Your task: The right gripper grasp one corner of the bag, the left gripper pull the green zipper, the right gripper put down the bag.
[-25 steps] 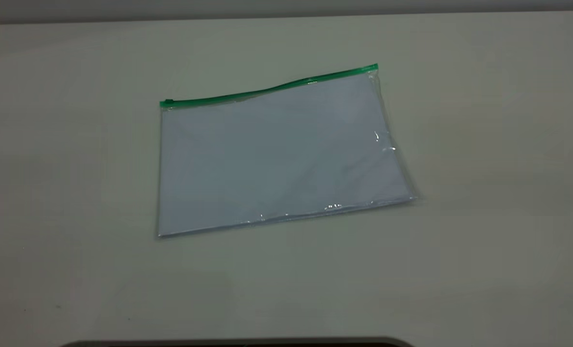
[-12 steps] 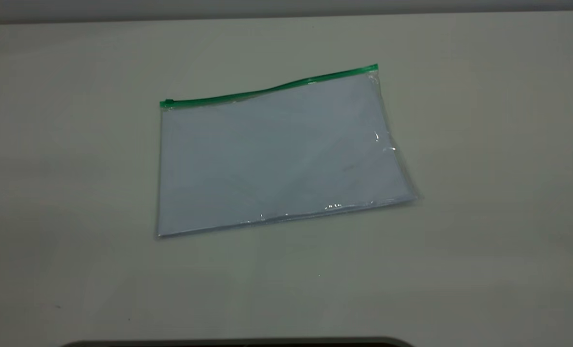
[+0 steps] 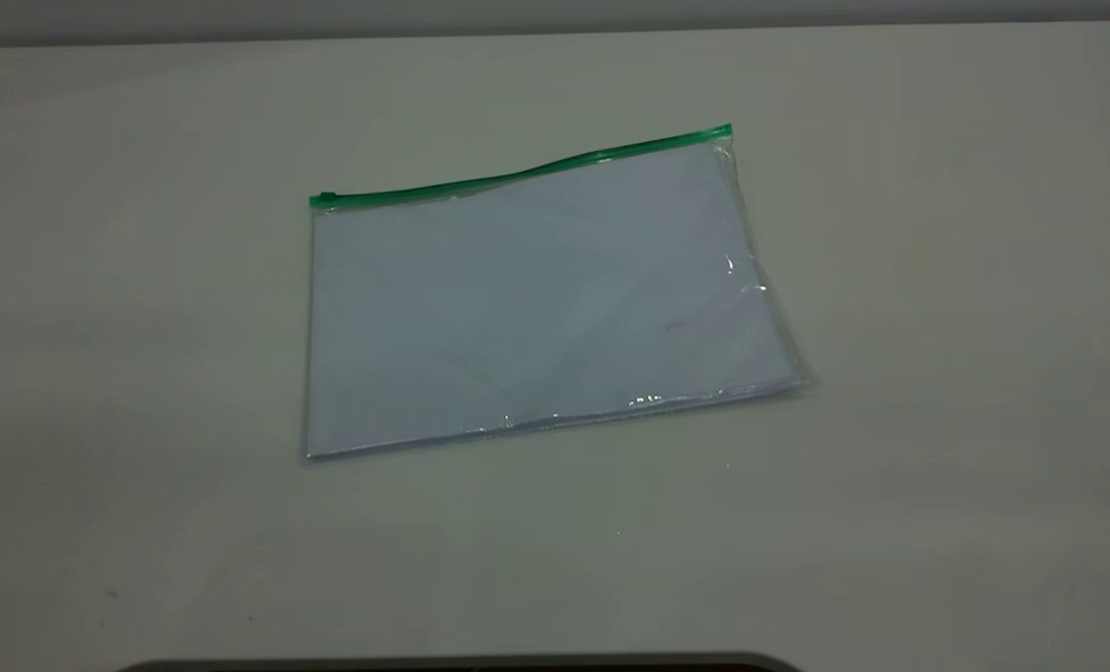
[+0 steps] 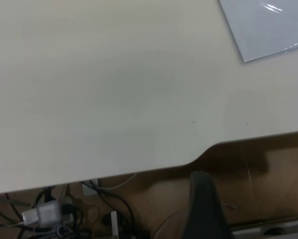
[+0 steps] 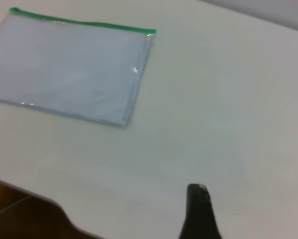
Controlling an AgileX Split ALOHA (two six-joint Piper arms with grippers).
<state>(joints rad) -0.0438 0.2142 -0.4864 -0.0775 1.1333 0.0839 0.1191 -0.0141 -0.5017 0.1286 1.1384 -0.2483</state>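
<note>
The bag (image 3: pixel 536 299) lies flat on the table, a clear pouch with pale sheets inside. The green zipper (image 3: pixel 517 173) runs along its far long edge, with the slider tab (image 3: pixel 327 198) at the left end. The corner of the bag (image 3: pixel 724 135) with the crinkled side margin is at the far right. Neither gripper shows in the exterior view. The right gripper (image 5: pixel 198 209) hovers over bare table, well away from the bag (image 5: pixel 69 74) and its corner (image 5: pixel 149 33). The left gripper (image 4: pixel 203 199) is beyond the table's edge, far from the bag (image 4: pixel 268 25).
The pale table (image 3: pixel 937 280) surrounds the bag on all sides. In the left wrist view the table's edge has a notch (image 4: pixel 208 149), with cables and a plug (image 4: pixel 49 214) on the floor beneath. A dark rim (image 3: pixel 461 663) lies at the table's front.
</note>
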